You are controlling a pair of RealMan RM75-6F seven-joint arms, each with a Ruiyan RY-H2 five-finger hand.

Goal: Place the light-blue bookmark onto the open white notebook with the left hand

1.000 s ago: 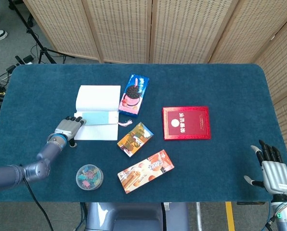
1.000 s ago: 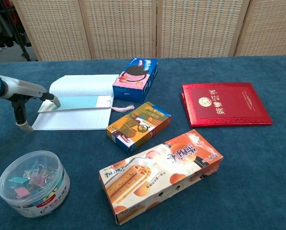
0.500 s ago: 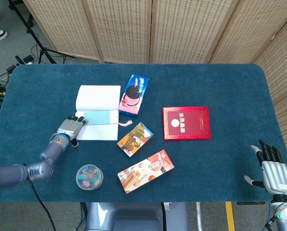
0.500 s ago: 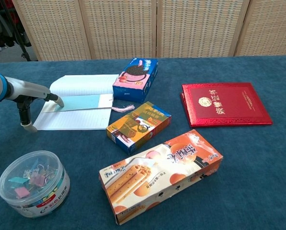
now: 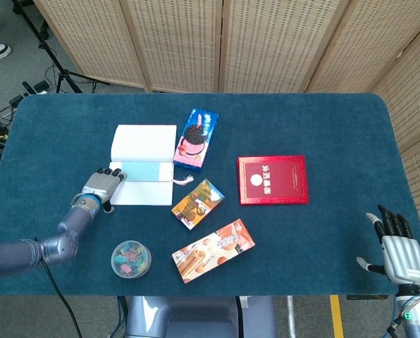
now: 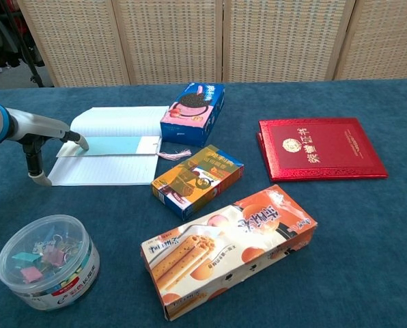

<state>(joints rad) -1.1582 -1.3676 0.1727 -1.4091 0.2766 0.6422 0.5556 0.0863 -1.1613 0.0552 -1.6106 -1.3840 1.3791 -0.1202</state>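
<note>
Light-blue bookmark (image 5: 142,171) flat across the middle of the open white notebook (image 5: 144,164), left of centre in the head view, its pale tassel (image 5: 183,180) trailing off the right page edge toward the Oreo box (image 5: 196,139). Left robot hand (image 5: 101,186) at the notebook's left edge, fingers stretched forward and roughly level, one fingertip (image 6: 81,143) at the bookmark's left end in the chest view. Hard to say whether touching or just above; nothing visibly pinched. Thumb pointing down toward the table (image 5: 323,127) beside the page.

Placement judged essentially done, with the release and retreat left. To finish well:

- Lift fingers straight up off the paper first, not sideways, since a dragged fingertip could slide the thin strip or curl the page.
- Keep the thumb clear of the notebook's lower left corner while rising.
- Pull the arm back toward the lower left of the frame, passing above the round tub of binder clips (image 5: 131,258) rather than through it.
- Leave the bookmark lying fully on the pages, square to the ruled lines.

Right robot hand (image 5: 394,246) at the lower right corner of the head view, fingers spread and holding nothing, well apart from the red certificate folder (image 5: 272,179) and the two biscuit boxes (image 5: 213,251).
</note>
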